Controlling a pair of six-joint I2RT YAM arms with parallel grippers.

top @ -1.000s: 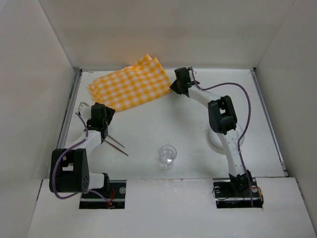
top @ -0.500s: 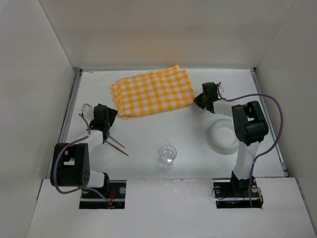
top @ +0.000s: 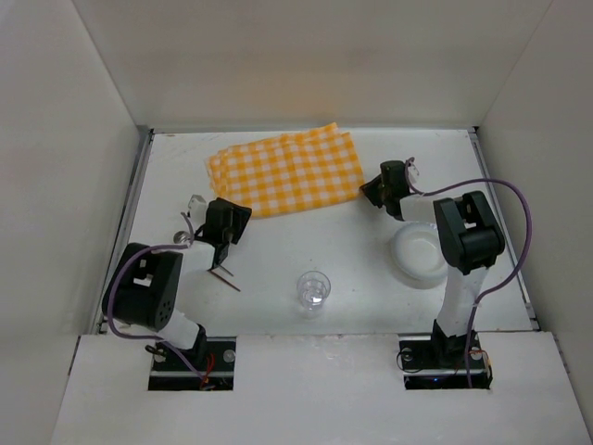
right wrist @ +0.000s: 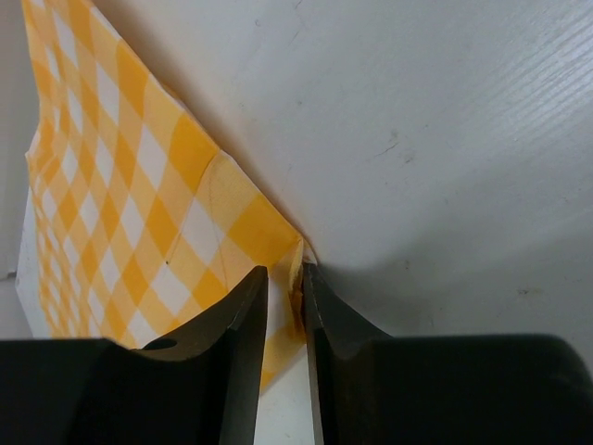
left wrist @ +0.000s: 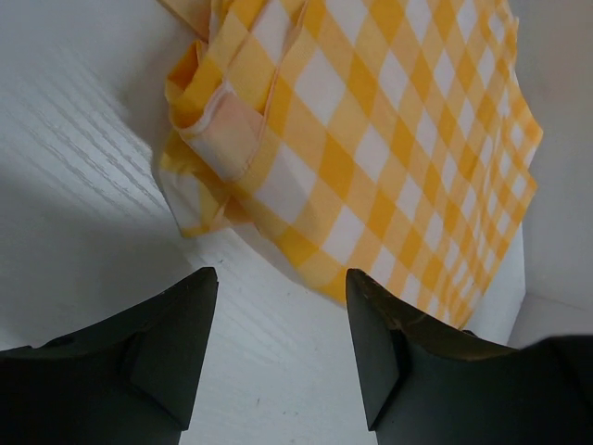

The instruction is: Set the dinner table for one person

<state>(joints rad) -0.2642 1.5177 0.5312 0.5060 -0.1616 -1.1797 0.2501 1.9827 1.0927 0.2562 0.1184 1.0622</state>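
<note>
The orange-and-white checked cloth lies spread at the back of the white dinner table. My right gripper is at the cloth's right near corner. In the right wrist view its jaws are nearly together, with the cloth's raised corner pinched between them. My left gripper is open and empty, low over the bare table just short of the cloth's left near corner. In the left wrist view that rumpled, folded corner of the cloth lies ahead of the gripper.
A clear drinking glass stands near the front middle. A white plate lies under the right arm. Thin dark utensils lie on the table by the left arm. White walls close in the table on three sides.
The right gripper dragged the cloth to the right and it flattened out, then stayed almost still. The left gripper moved right, toward the cloth's left near corner.
</note>
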